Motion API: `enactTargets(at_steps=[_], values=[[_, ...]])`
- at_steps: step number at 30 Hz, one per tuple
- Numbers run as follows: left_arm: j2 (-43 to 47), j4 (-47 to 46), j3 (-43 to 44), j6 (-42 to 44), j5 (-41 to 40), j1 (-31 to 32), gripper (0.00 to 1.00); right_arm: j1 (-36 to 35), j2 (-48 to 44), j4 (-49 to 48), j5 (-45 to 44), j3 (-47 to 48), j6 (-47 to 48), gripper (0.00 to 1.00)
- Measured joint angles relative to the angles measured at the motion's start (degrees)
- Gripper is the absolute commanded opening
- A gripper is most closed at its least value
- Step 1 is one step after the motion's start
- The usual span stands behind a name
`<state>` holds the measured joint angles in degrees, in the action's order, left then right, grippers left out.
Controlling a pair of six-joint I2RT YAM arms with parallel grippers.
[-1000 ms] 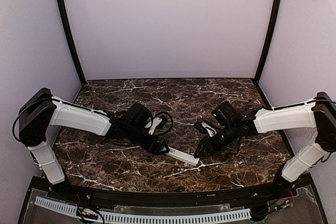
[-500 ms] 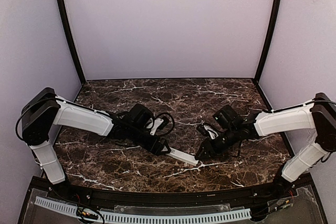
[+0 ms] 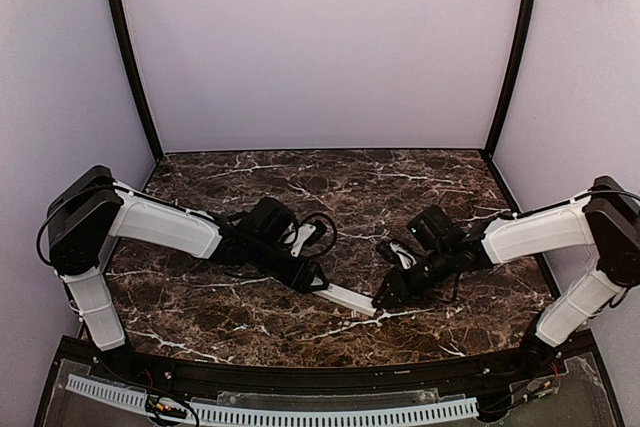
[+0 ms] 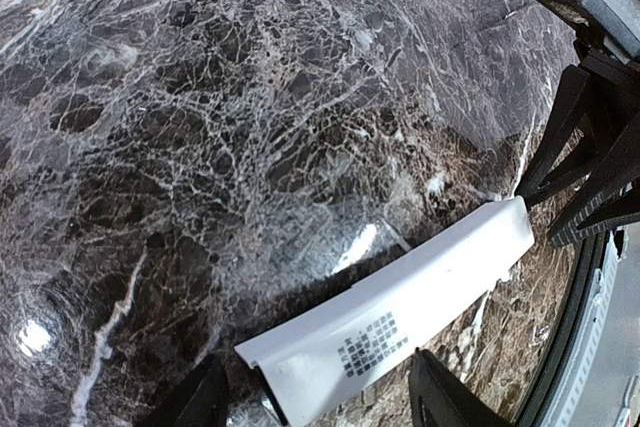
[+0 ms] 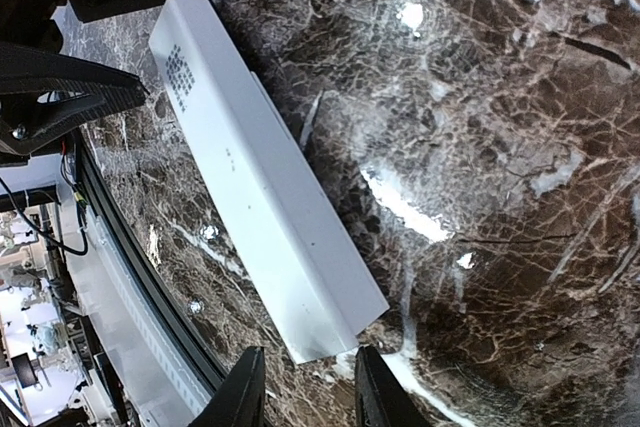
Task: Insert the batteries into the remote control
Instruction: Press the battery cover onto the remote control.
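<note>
Your left claw [image 3: 314,282] has narrowed over the last second and slid a little further along the worktop [image 3: 400,187]. Its fingers now straddle one end of the remote [image 4: 400,297], with the dotted dark patch [image 4: 372,344] lying just ahead of them. A thin gap shows on at least one side, so the left claw is closing in but does not grip yet.

The remote lies between the two claws and has barely shifted.

At the other end, your right claw [image 3: 384,297] has edged in slightly and keeps its narrow setting. In the wrist view its fingertips [image 5: 245,387] are just at that end, not pinching it yet.

No battery shows near either claw or anywhere on the marble, so loading has not begun. This looks like the step of getting the remote held at both ends, probably to open or turn it. Let both claws finish closing before you pull.
</note>
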<state>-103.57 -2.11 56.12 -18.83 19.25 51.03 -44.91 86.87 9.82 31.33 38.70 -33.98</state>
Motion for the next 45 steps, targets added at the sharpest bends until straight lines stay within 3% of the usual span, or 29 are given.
enactTargets(at_steps=[7,21,45], values=[[-1.1,-0.5,0.0,-0.5,0.7,0.0,0.51,0.1,1.3,-1.1,0.6,-0.8,-0.6,0.28],[-1.7,-0.9,0.0,-0.5,0.9,0.0,0.48,0.1,3.8,-3.9,2.5,-1.0,-1.0,0.26],[-1.8,-2.1,0.0,-0.7,0.1,-0.7,0.29,0.3,6.1,-6.1,8.5,-1.6,-3.2,0.18]])
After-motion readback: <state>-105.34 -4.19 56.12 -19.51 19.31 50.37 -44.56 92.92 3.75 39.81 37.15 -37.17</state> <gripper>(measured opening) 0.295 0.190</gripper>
